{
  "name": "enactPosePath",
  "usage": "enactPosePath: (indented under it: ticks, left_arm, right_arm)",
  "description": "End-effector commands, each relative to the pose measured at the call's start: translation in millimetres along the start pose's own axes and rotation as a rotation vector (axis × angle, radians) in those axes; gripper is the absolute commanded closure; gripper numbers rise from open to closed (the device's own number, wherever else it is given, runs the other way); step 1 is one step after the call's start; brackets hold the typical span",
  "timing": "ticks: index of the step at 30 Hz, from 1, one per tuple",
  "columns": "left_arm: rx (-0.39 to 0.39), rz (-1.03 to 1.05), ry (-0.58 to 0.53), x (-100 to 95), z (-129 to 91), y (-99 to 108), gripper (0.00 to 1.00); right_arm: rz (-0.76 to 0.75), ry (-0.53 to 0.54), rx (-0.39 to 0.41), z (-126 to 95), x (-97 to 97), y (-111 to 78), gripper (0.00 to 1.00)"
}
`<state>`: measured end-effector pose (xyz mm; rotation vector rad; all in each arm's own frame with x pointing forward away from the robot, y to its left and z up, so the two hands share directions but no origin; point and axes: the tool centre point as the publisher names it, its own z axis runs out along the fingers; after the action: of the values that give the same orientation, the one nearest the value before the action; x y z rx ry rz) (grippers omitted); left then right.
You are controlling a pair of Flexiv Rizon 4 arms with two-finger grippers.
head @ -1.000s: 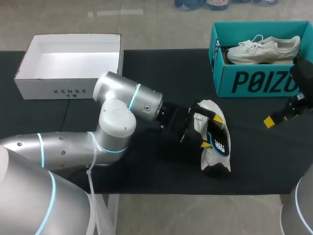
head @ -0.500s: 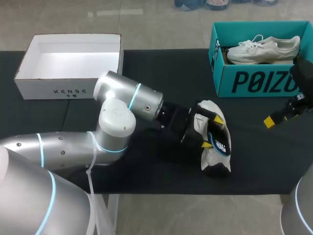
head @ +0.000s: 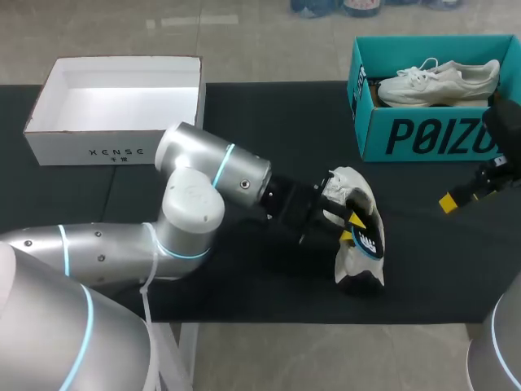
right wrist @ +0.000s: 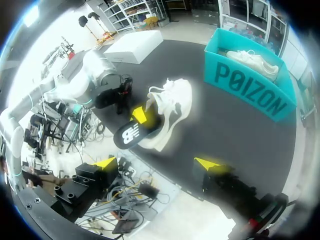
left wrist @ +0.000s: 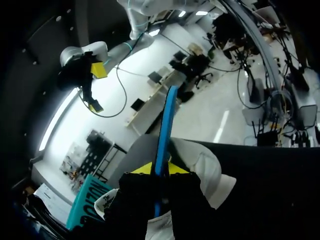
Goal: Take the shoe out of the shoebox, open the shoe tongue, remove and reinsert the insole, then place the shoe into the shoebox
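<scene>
My left gripper (left wrist: 160, 169) pinches the insole (left wrist: 167, 120) edge-on between both yellow tips. The insole juts from the white shoe (head: 356, 267), perhaps partly inside it, on the black table (head: 244, 122). My right gripper (right wrist: 156, 163) hangs wide open near the teal shoebox (head: 423, 134).

A table (head: 244, 122) covered in black cloth carried three things. A white box (head: 89, 148) — open on top — sat at its far left corner, and a teal shoebox (head: 423, 134) stood at the far right, well apart from it, also open on top. Nearer the front edge, right of the middle, a white shoe (head: 358, 265) rested on the cloth — a dark insole (head: 368, 239) with a blue edge standing partly out of it.
</scene>
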<state>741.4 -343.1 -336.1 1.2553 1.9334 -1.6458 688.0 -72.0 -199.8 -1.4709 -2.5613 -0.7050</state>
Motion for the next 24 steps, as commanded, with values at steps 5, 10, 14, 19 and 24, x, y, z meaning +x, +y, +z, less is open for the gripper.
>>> enactPosePath:
  ticks: [5,10,14,19,24]
  left_arm:
    - [-0.028,0.024,0.013,-1.4,-3.3,8.3,1.00]
    - [-0.053,0.041,0.019,-7.1,-5.8,19.1,1.00]
    - [-0.071,0.061,0.039,-13.8,-6.8,31.0,1.00]
    - [-0.075,0.062,0.075,-12.6,-1.9,46.9,1.00]
    - [-0.054,0.033,0.083,-3.8,4.4,47.1,1.00]
  right_arm:
    - [0.000,-0.002,-0.002,0.6,0.3,-1.5,0.00]
    - [0.000,-0.002,-0.002,0.6,0.3,-1.5,0.00]
    - [0.000,-0.002,-0.002,0.6,0.3,-1.5,0.00]
    - [0.000,-0.002,-0.002,0.6,0.3,-1.5,0.00]
    - [0.000,-0.002,-0.002,0.6,0.3,-1.5,0.00]
